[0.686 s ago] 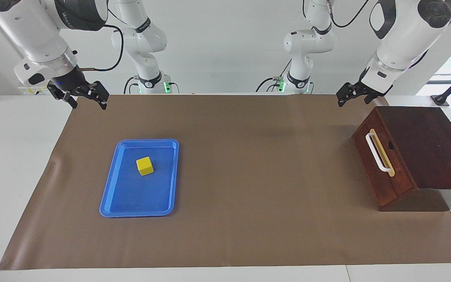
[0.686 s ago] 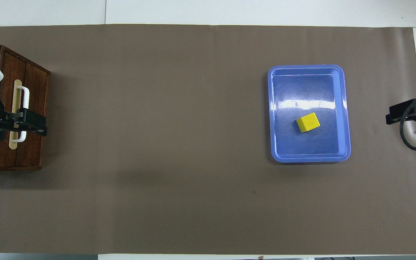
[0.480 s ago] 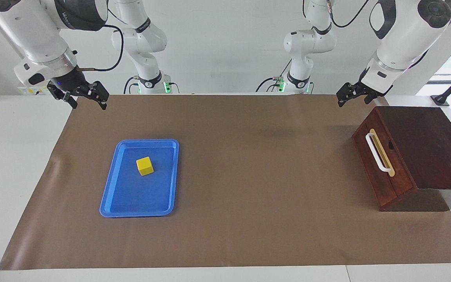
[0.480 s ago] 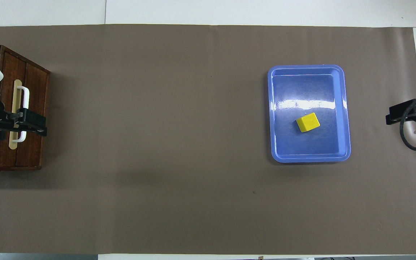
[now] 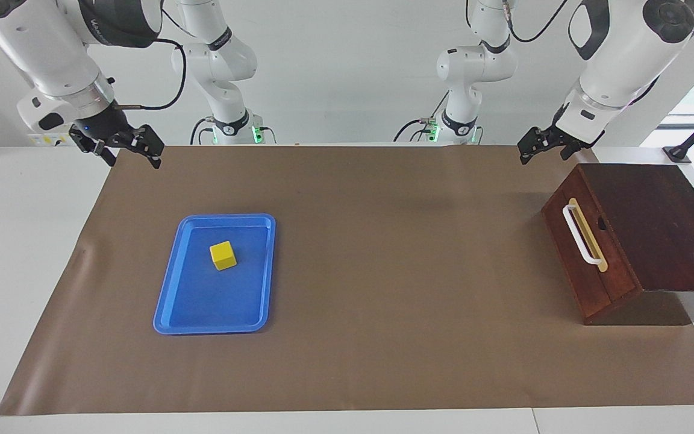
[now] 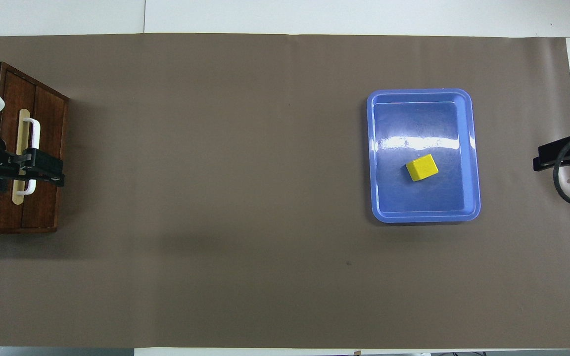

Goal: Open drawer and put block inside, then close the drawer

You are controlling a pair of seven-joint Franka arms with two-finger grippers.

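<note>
Drawer point(image 5: 588, 253) shut at left arm's end; block point(image 5: 223, 255) in blue tray point(image 5: 169, 301) at right arm's end. Left gripper point(image 5: 543, 150) over mat by box, right gripper point(image 5: 123, 149) over mat edge, both spread, empty. Best approach: straddle white handle point(image 5: 581, 235) squarely, pull straight out.

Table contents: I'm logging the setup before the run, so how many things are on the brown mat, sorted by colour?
Yellow: 1, the block, lying in the tray
Blue: 1, the tray
Dark reddish-brown: 1, the wooden box with its drawer closed, at the left arm's end
Total: 3
</note>
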